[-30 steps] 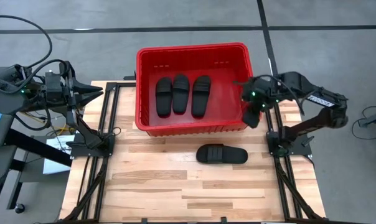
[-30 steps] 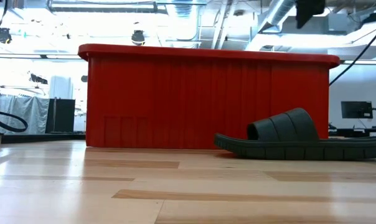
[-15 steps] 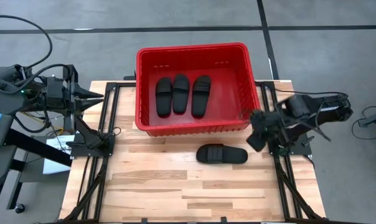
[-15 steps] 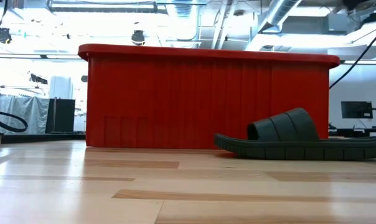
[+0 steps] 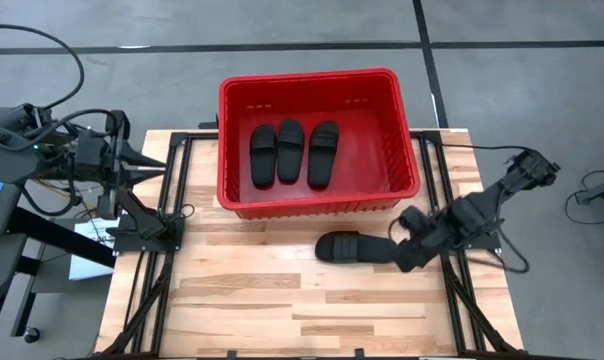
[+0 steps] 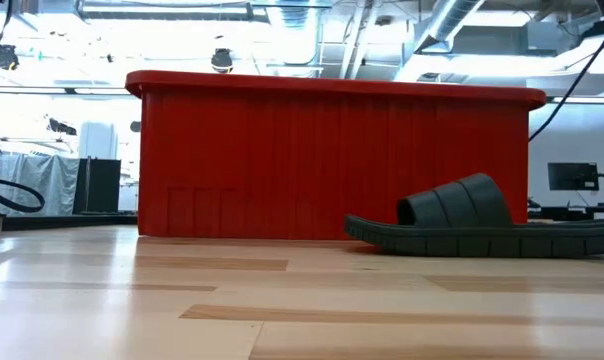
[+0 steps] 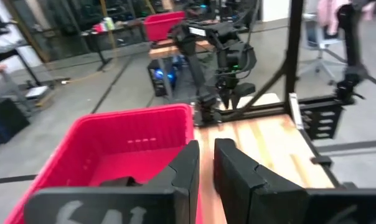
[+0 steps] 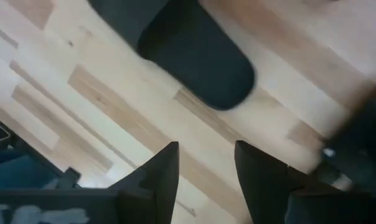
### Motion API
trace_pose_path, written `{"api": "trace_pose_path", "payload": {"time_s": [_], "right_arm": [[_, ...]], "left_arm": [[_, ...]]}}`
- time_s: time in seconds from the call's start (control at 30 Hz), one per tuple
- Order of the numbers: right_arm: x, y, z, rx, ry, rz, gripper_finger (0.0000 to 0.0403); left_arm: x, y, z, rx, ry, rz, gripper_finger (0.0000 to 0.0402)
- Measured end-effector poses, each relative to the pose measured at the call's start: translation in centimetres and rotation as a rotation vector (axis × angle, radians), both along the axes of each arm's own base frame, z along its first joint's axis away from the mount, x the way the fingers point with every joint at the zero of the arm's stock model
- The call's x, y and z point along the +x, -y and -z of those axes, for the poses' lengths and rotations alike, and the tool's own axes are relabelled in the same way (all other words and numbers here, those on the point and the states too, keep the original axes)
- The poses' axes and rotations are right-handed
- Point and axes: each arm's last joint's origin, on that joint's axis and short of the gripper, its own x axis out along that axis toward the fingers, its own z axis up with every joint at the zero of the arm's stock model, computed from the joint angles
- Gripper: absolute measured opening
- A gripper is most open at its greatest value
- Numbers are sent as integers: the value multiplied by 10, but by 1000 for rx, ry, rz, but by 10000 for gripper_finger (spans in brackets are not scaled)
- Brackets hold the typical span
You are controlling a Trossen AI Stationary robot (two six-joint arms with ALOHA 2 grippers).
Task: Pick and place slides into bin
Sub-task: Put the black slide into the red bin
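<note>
Right gripper (image 5: 410, 252) sits at 3 o'clock of your last slide (image 5: 354, 247) on the counter (image 5: 282, 300), fingers parted, gripping nothing. Three slides (image 5: 290, 152) lie in the bin (image 5: 312, 208). Left gripper (image 5: 154, 160) nearly closed, empty.

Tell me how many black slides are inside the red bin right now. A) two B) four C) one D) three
D: the high view shows three slides lying side by side on the floor of the bin, and the fourth slide is on the table in front of it.
</note>
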Motion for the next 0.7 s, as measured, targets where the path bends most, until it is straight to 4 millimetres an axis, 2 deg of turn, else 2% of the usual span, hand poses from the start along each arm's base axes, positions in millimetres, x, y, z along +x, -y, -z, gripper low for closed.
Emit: {"api": "trace_pose_path", "payload": {"time_s": [0.13,0.33,0.5,0.7], "right_arm": [[12,-12,24,-5,-1,-63,150],[30,-32,53,-35,-104,-282,141],[42,-38,75,-69,-208,-258,127],[55,-35,98,-122,-329,-145,125]], "left_arm": [[0,1,0,-11,-15,39,41],[0,2,1,-18,-21,54,41],[0,2,1,-19,-23,60,41],[0,2,1,-15,-26,61,41]]}}
